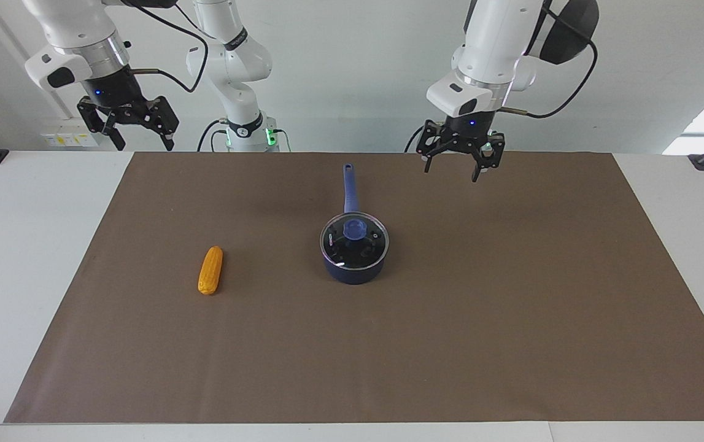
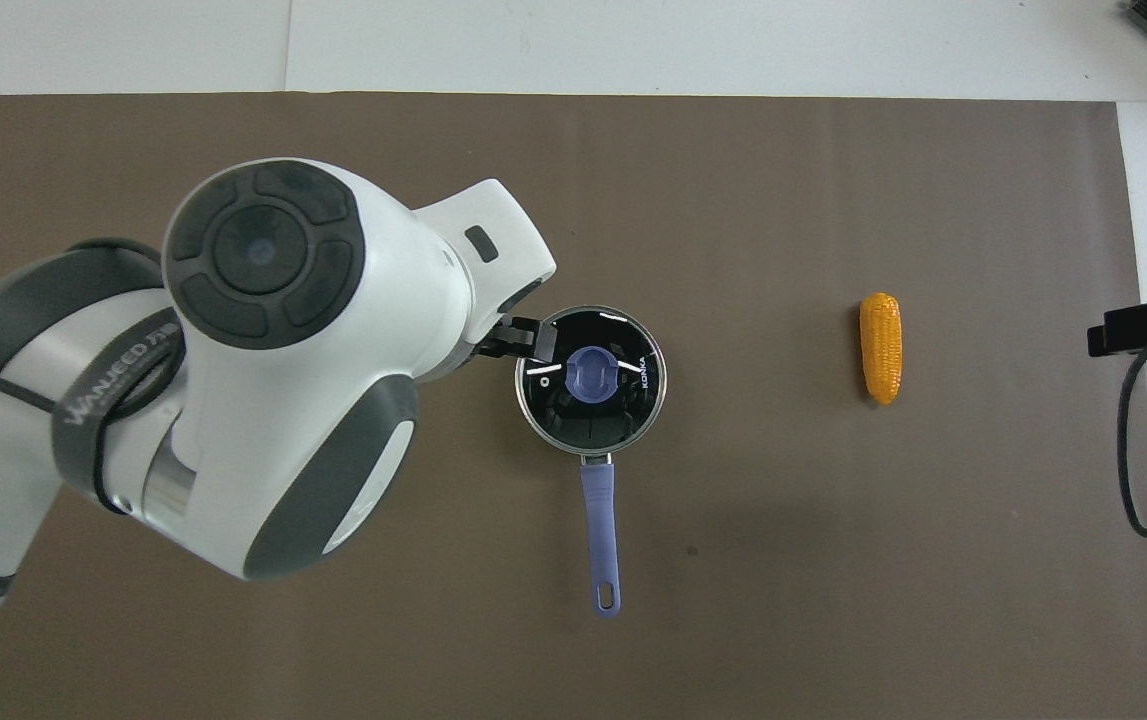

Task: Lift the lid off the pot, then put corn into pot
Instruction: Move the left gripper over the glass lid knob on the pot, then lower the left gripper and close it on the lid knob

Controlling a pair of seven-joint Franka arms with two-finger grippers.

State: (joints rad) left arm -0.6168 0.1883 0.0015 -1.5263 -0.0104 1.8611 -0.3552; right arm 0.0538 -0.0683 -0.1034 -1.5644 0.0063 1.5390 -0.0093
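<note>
The dark blue pot (image 1: pixel 352 273) stands at the middle of the brown mat, its long handle (image 1: pixel 350 184) pointing toward the robots. The glass lid (image 1: pixel 369 247) with its blue knob (image 1: pixel 355 229) sits on the pot. The corn (image 1: pixel 210 270) lies on the mat beside the pot, toward the right arm's end. My left gripper (image 1: pixel 452 172) is open and empty, raised over the mat beside the pot. My right gripper (image 1: pixel 144 146) is open and empty, held high over the table's edge. In the overhead view the pot's handle (image 2: pixel 601 520), lid (image 2: pixel 628 400) and corn (image 2: pixel 880 347) all show.
The brown mat (image 1: pixel 511 319) covers most of the white table (image 1: pixel 20 276). In the overhead view the left arm's bulk (image 2: pixel 263 360) hides the mat beside the pot toward that arm's end. A black cable (image 2: pixel 1128 440) hangs past the mat's edge at the right arm's end.
</note>
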